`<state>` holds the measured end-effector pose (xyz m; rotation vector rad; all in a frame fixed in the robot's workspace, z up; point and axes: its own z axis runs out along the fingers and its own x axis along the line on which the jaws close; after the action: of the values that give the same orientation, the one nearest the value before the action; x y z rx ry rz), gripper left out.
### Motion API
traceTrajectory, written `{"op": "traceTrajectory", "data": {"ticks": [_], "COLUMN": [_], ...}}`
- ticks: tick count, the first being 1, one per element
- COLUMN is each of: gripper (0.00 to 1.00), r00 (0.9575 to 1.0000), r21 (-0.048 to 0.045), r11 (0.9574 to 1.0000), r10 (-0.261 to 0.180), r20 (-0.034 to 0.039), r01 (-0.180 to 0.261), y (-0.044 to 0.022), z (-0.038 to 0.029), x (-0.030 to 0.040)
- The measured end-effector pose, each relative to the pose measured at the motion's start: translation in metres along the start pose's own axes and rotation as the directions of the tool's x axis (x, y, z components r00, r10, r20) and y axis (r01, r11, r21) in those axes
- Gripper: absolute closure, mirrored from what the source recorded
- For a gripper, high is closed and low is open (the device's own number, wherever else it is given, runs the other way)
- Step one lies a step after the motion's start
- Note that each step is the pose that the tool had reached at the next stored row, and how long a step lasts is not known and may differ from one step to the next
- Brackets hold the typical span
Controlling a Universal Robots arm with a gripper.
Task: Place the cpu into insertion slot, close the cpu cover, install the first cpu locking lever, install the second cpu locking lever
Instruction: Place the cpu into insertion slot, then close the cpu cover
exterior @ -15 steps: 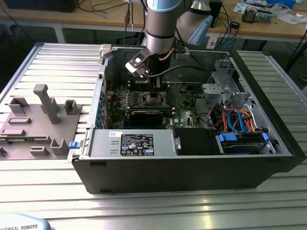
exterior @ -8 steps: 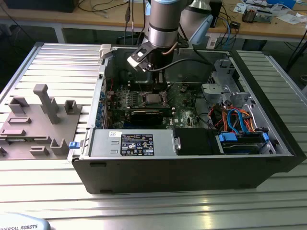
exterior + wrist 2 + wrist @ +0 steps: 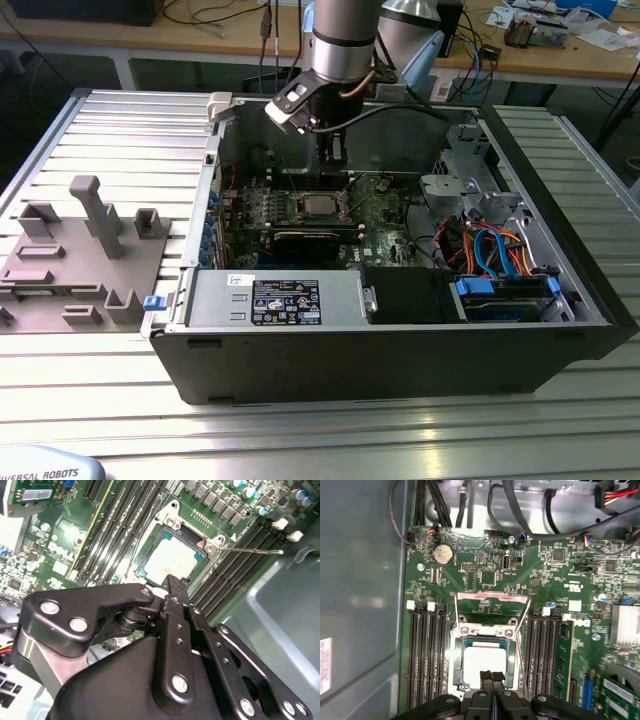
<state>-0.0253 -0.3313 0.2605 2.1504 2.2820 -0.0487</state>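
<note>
A ribbed metal surface (image 3: 330, 430) carries an open black computer case (image 3: 400, 350), lying on its side with its inside facing up. The robot arm (image 3: 345, 40) reaches down into the case from the far side. On the surface, toward the exterior view's left of the case, sits a grey fixture plate (image 3: 70, 260) with upright blocks. A green motherboard (image 3: 485, 565) covers the case floor. A power supply box (image 3: 280, 298) lies along the near wall, and blue and orange cables (image 3: 490, 245) are bundled toward the exterior view's right. Black memory slots (image 3: 427, 650) run along both sides of the socket in the first wrist view.

The tool (image 3: 335, 158) hangs over the middle of the board. In both wrist views its black fingers (image 3: 172, 587) are clenched, pressed together with nothing visible between them. Their tips (image 3: 492, 676) are at the edge of the socket, just over the rim of the chip.

The cpu cover (image 3: 485, 631) stands open, raised at one side of the socket. The cpu (image 3: 482, 662) sits in the insertion slot (image 3: 509, 665), its pale metal top facing up and level with the frame. In the second wrist view the cpu (image 3: 170, 560) is just beyond the fingertips, and a thin metal lever rod (image 3: 250, 550) sticks out from a socket corner across the memory slots. It is not latched.
</note>
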Motion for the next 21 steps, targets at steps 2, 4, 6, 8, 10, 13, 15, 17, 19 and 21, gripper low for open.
{"op": "traceTrajectory", "data": {"ticks": [2,4,6,8,10,13,15,17,19,21], "gripper": [0.89,0.89,0.89,0.89,0.89,0.89,0.89,0.89,0.89,0.89], "r00": [1.0000,1.0000,1.0000,1.0000,1.0000,1.0000,1.0000,1.0000,1.0000,1.0000], "r21": [-0.0001,0.0000,0.0000,-0.0002,-0.0001,0.0000,-0.0001,0.0000,-0.0001,0.0000], "r11": [1.0000,1.0000,1.0000,1.0000,1.0000,1.0000,1.0000,1.0000,1.0000,1.0000], "r10": [0.000,0.000,0.000,0.000,0.000,0.000,0.000,0.000,0.000,0.000], "r20": [-0.0001,0.0000,0.0000,-0.0003,-0.0001,0.0000,0.0001,0.0001,-0.0001,0.0000], "r01": [0.000,0.000,0.000,0.000,0.000,0.000,0.000,0.000,0.000,0.000], "y": [-0.0001,-0.0002,-0.0003,-0.0004,-0.0004,-0.0004,0.0003,0.0012,0.0020,0.0027], "z": [-0.0067,-0.0126,-0.0170,-0.0203,-0.0204,-0.0206,-0.0206,-0.0207,-0.0206,-0.0206], "x": [-0.0002,-0.0003,-0.0004,-0.0005,-0.0005,-0.0005,-0.0006,-0.0006,-0.0007,-0.0007]}}
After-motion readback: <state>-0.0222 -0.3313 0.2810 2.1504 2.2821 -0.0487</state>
